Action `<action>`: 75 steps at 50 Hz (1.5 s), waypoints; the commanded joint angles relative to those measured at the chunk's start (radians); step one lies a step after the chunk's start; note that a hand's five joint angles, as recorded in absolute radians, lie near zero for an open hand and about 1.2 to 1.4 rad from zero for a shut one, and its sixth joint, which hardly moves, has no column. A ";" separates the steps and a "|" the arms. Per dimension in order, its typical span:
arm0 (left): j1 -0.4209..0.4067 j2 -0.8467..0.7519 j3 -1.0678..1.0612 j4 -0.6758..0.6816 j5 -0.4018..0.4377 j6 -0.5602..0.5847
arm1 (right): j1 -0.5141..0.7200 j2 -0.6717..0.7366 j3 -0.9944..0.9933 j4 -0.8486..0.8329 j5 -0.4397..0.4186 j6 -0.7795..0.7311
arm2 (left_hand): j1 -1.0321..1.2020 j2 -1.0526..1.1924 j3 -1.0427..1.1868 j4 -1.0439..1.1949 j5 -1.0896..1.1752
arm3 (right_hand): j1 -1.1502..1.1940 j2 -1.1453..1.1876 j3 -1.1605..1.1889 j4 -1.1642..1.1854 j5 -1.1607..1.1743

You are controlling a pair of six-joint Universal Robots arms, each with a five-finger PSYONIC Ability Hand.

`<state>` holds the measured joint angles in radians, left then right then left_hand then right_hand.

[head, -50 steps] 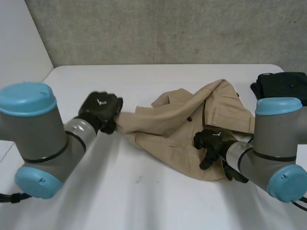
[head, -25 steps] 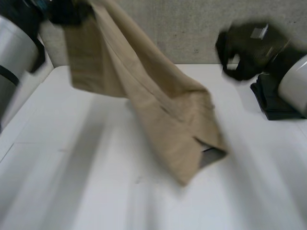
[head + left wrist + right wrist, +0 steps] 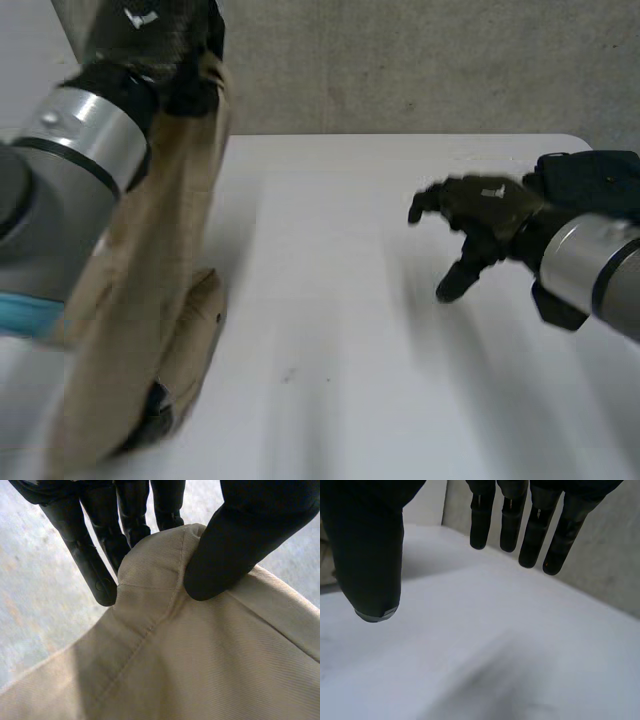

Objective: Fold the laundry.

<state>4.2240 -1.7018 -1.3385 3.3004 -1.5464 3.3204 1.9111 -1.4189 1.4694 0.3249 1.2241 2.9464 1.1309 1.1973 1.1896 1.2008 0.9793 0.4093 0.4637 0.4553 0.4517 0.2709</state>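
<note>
Left hand (image 3: 240, 540) pinches tan twill garment (image 3: 200, 655), maybe jacket | right hand (image 3: 482, 206) splayed

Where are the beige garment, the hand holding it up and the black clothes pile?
beige garment (image 3: 150, 300), head view: middle of the hanging cloth.
left hand (image 3: 235, 545), left wrist view: its thumb.
black clothes pile (image 3: 600, 180), head view: its top.
</note>
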 commanded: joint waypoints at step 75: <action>-0.065 0.046 0.111 -0.001 -0.012 0.079 | -0.012 0.106 -0.282 -0.127 -0.169 0.481 | 0.265 0.199 0.207 0.195 0.242 | 0.987 0.933 0.941 0.945 0.951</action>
<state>4.1541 -1.7062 -1.2220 3.3021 -1.5613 3.3991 2.0222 -1.1332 1.2530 0.1062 1.1076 3.6745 1.1303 1.1975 1.1922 1.2013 0.9793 0.9910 1.1716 1.1786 1.1871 0.9887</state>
